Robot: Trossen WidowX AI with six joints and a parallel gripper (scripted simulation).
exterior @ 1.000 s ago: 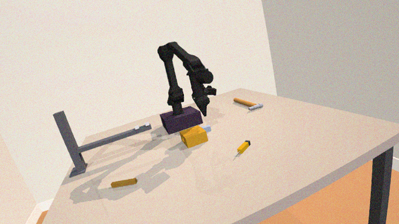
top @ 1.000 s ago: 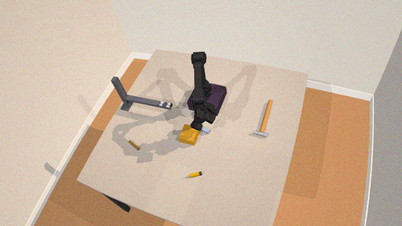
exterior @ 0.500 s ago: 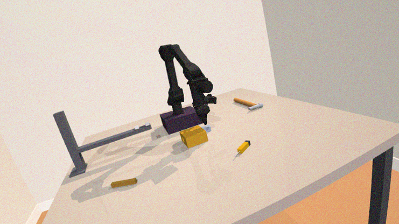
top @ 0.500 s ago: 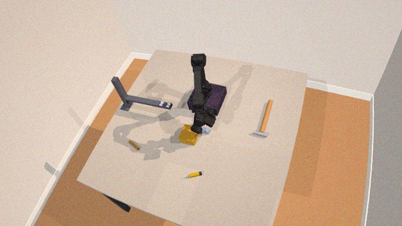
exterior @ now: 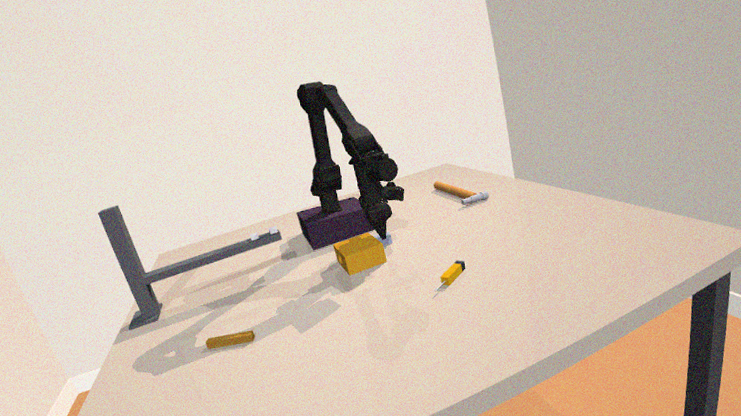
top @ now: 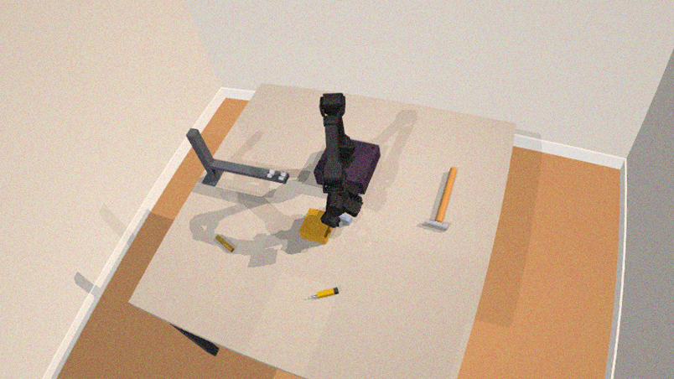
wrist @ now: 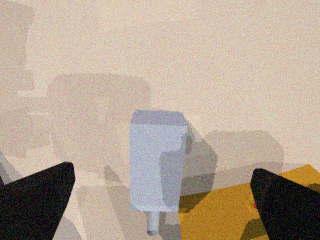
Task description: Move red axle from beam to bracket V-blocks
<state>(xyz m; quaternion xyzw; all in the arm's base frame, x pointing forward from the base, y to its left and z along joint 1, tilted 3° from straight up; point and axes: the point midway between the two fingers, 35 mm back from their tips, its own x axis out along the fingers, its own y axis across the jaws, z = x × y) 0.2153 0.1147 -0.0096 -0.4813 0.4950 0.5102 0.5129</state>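
Orange-handled hammer (top: pixel 446 196) (exterior: pixel 454 190), purple base (top: pixel 372 159) (exterior: pixel 333 224), yellow block (top: pixel 315 225) (exterior: pixel 363 257) (wrist: pixel 215 215), pale-blue block (top: pixel 345 218) (exterior: pixel 387 240) (wrist: pixel 156 165), black tool (top: pixel 331 221) (exterior: pixel 384 233) (wrist: pixel 164 178)

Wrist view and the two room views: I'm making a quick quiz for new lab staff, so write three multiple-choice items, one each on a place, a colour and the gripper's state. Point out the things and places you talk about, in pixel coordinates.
1. Where is the hammer's head?
A) At the handle end nearer the back wall
B) At the handle end farther from the back wall
C) Midway along the handle

2. What colour is the block beside the pale blue piece?
A) Green
B) White
C) Yellow

3. How is the gripper?
A) Open
B) Shut on the pale blue piece
C) Shut, holding nothing

Key:
1 B: the hammer (top: pixel 445 197) (exterior: pixel 457 190) has its head at that end.
2 C: the block (top: pixel 314 225) (exterior: pixel 362 257) (wrist: pixel 220 215) shows yellow.
3 A: the gripper (wrist: pixel 164 178) has its fingers wide apart.
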